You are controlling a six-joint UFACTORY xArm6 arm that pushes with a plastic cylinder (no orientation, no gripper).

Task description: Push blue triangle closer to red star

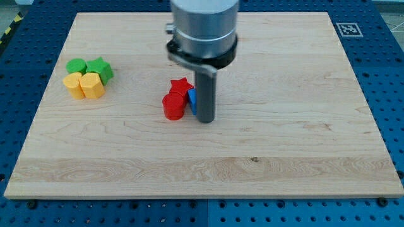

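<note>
The red star [180,86] lies near the board's middle, with a red cylinder [172,107] touching it just below-left. The blue triangle [192,99] sits against the star's right side; only a thin sliver of it shows, the rest is hidden behind my rod. My tip [206,119] rests on the board right beside the blue triangle, on its right and slightly toward the view's bottom.
A cluster of blocks lies at the view's left: a green cylinder [76,65], a green star [100,68], a yellow block [75,84] and a yellow hexagon-like block [92,85]. The wooden board [284,139] lies on a blue pegboard surface.
</note>
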